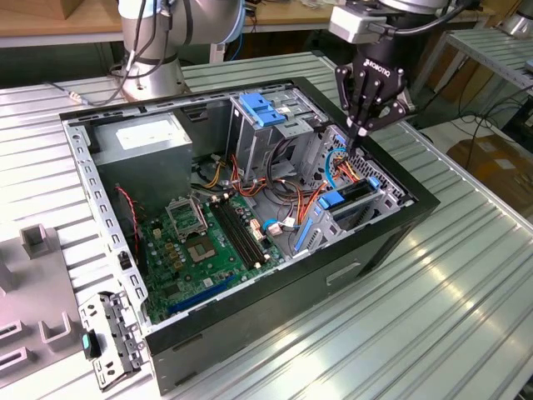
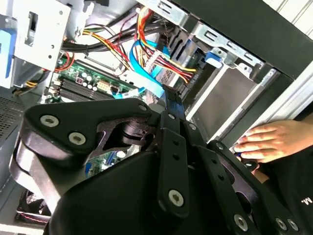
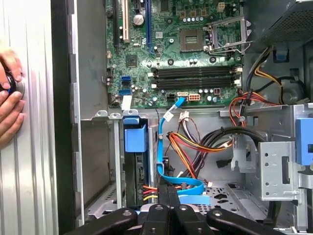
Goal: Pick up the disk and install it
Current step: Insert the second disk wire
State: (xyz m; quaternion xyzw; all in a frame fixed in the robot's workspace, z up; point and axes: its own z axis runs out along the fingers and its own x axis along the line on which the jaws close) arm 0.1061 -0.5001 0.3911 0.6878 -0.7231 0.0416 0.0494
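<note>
The gripper [image 1: 364,133], upper right of the exterior view, is held above the open computer case [image 1: 391,242], fingers [image 1: 360,125] drawn narrow, gripping nothing. The disk [image 3: 135,166] is seated upright in its bay, blue tab [image 3: 135,138] uppermost, so installation is judged largely done. A person's hand [image 3: 10,105] is pressed on the surface beside the case.

Silver-grey arm, black end effector

The arm [image 1: 158,33] has rounded silver-grey joints with blue rings; its end effector [image 1: 364,125] is matte black, with linked fingers [image 2: 171,161] fastened by silver screws.

Black two-finger gripper [image 1: 363,133], fingers together, hangs at upper right of frame over the open black computer case [image 1: 275,312] on the ribbed metal table [image 1: 433,317]
</note>
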